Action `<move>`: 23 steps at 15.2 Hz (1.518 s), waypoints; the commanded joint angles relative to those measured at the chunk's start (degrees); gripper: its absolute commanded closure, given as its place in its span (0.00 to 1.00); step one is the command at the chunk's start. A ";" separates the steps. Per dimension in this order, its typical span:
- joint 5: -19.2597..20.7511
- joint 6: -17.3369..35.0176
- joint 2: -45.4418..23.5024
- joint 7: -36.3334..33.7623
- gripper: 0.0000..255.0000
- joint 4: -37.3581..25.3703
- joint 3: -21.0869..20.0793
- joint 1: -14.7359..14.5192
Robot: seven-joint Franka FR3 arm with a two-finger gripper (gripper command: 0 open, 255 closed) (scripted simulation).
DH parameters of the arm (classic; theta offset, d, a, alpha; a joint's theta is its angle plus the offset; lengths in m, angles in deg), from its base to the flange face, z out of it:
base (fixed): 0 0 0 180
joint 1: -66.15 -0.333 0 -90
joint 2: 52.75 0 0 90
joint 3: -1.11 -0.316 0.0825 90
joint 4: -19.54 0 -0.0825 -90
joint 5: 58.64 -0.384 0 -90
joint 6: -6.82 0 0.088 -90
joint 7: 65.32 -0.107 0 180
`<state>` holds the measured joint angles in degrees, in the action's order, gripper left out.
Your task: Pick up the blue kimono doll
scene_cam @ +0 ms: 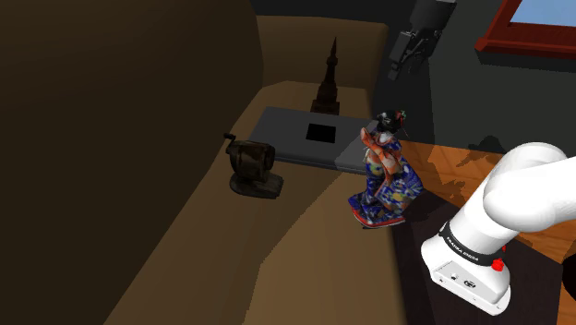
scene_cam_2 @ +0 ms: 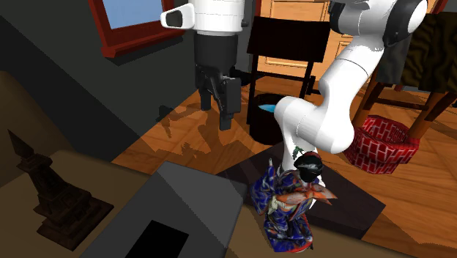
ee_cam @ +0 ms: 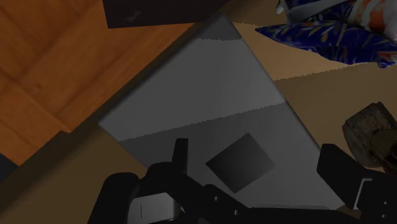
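The gripper (scene_cam_2: 220,102) hangs high up, wide open and holding nothing. The blue doll (scene_cam: 383,180) stands upright just beside the grey slab (scene_cam: 286,138). The gripper should move over the doll, then go down slowly

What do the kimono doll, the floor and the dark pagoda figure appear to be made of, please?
Kimono doll: probably fabric, since the blue flowered robe falls in folds.
Floor: wood with a slight sheen, showing orange planks with grain and seams.
Pagoda figure: dark and matte, either carved wood or metal; the look leaves it open.
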<state>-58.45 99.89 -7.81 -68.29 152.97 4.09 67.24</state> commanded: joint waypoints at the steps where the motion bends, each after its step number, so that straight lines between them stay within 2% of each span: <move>1: 0.00 0.00 0.00 0.00 0.00 0.00 0.00 0.00; 8: -5.16 -7.33 1.80 -8.44 0.00 -0.51 -8.42 -3.06; 16: -12.66 -14.45 0.01 -18.63 0.00 -4.46 -17.80 -6.50; 23: -13.38 -9.70 1.68 -18.17 0.00 1.94 -18.53 -6.87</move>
<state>-71.77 89.44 -6.35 -86.60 153.95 -14.39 60.39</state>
